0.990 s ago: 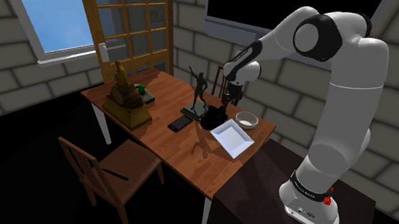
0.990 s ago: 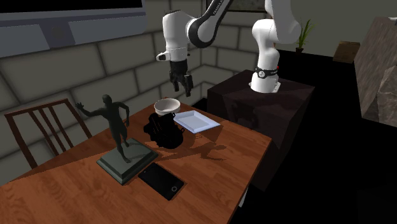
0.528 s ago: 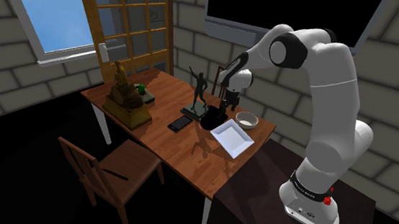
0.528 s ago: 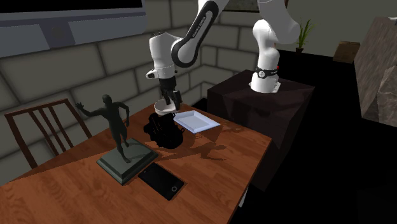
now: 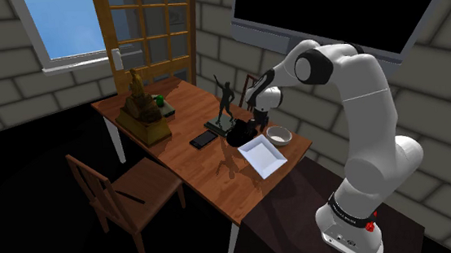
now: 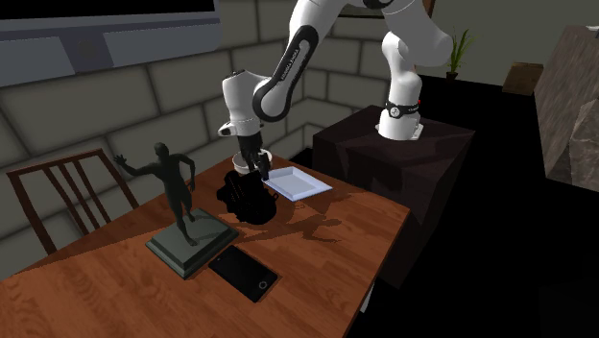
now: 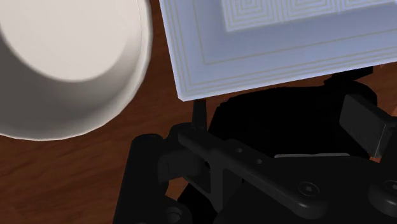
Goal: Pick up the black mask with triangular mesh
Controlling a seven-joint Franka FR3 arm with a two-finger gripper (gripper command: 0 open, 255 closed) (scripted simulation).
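Find the mask (image 5: 241,133) (image 6: 248,200) (image 7: 273,124) on the wooden table (image 5: 193,179) (image 6: 322,259), black and bulky, tucked right against one edge of the white tray (image 5: 263,156) (image 6: 296,182) (image 7: 273,60). Too dark at that edge to say whether touching the tray or merely beside it. From the wrist, just past the tray's edge, black bars and rivets close to the camera.

Find the claw (image 5: 256,118) (image 6: 251,165) just beside the tray too, pointing down, low over the top of the mask. Black against black there, so cannot tell whether spread, closed or clamped on anything, nor whether in contact with the mask.

Note the white arm (image 5: 360,96) (image 6: 288,58) arching from the dark stand (image 5: 299,210) (image 6: 403,154) near the tray, passing over the tray's far side.

Also near the tray:
- a white bowl (image 5: 278,135) (image 7: 63,63), just beside one corner, a strip of bare wood between the two;
- a dark statue of a runner (image 5: 225,104) (image 6: 175,197), beyond the mask from the tray;
- a black phone (image 5: 203,139) (image 6: 244,272), flat on the wood, farther from the tray than the mask.

Well apart from the tray: a golden statue (image 5: 141,109) at the table's opposite end, and a wooden chair (image 5: 123,196) off the table's long side.
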